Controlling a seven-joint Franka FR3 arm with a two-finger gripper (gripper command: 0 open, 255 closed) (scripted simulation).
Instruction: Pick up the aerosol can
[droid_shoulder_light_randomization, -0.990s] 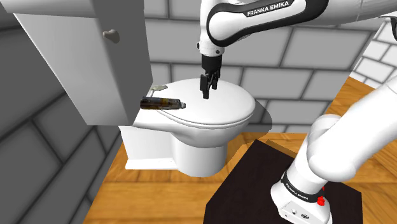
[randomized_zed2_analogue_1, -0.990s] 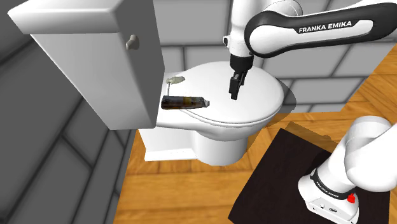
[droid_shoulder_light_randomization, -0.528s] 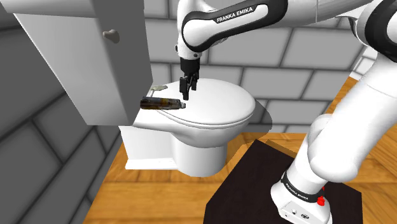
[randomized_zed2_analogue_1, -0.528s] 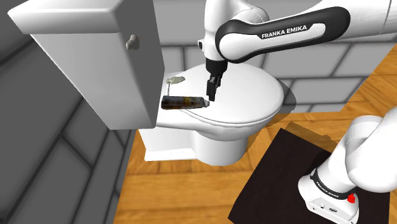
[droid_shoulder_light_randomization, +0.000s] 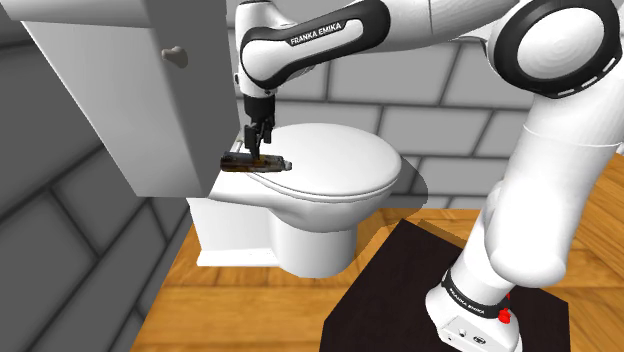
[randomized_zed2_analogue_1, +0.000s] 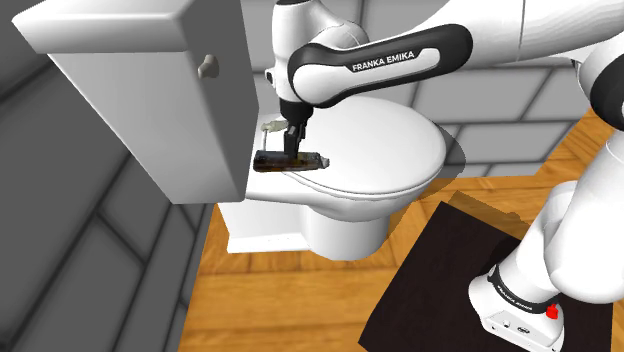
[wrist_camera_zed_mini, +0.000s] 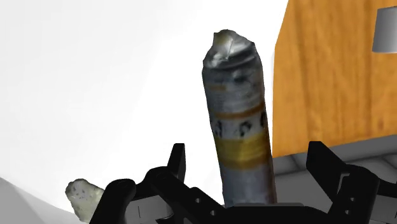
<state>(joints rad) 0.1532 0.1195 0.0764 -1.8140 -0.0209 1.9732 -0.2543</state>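
Closed toilet (droid_shoulder_light_randomization: 345, 170), arm (droid_shoulder_light_randomization: 310, 35) reaching across it toward the tank (droid_shoulder_light_randomization: 130, 100). The can (randomized_zed2_analogue_1: 288, 161) lies on its side at the toilet's back edge by the tank, directly under the gripper (wrist_camera_zed_mini: 248, 159), with its long axis square to the finger line (good for a squeeze across the body). The fingers (wrist_camera_zed_mini: 178, 162) are spread wide, straddling it with no contact. A second ago the gripper hung over the toilet's middle; the can hasn't shifted.
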